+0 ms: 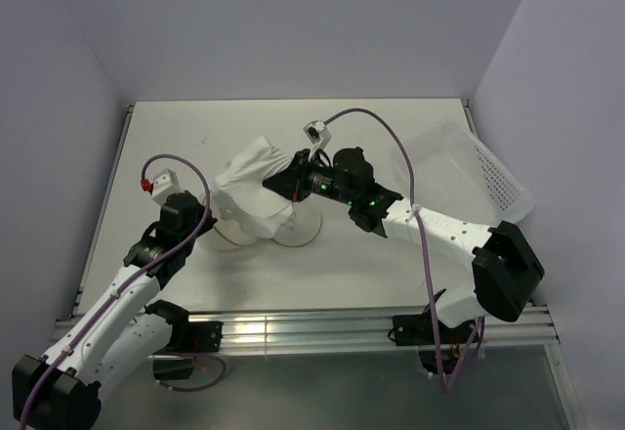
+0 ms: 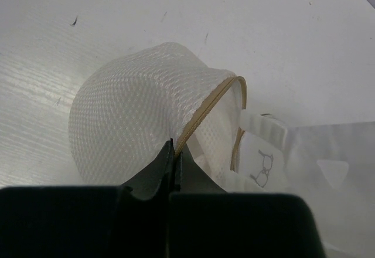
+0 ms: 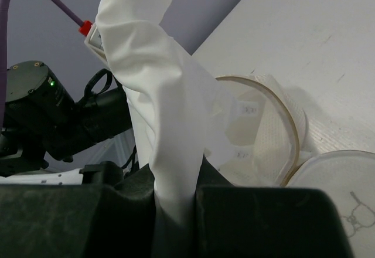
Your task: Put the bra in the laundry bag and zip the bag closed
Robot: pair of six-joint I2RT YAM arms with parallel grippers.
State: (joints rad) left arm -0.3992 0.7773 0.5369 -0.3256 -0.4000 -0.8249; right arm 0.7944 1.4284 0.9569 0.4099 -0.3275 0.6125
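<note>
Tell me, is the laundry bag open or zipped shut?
Open. The laundry bag gapes at its tan rim, its round lid lies on the table beside it, and the bra is pinched in the right jaws.

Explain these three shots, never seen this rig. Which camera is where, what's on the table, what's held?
Two robot arms are bolted at the near edge of a white table, each ending in a two-finger gripper. The wide picture comes from a fixed camera above and behind them. The other two come from a camera on each wrist, so the dark shapes at the bottom are that arm's own fingers. The left gripper is shut on the tan zip rim of a round white mesh laundry bag, whose mouth is open. Its lid, with a small glasses mark, lies beside it. The right gripper is shut on an off-white bra, held at the bag's mouth. A white perforated plastic tray sits at the table's right edge.
</note>
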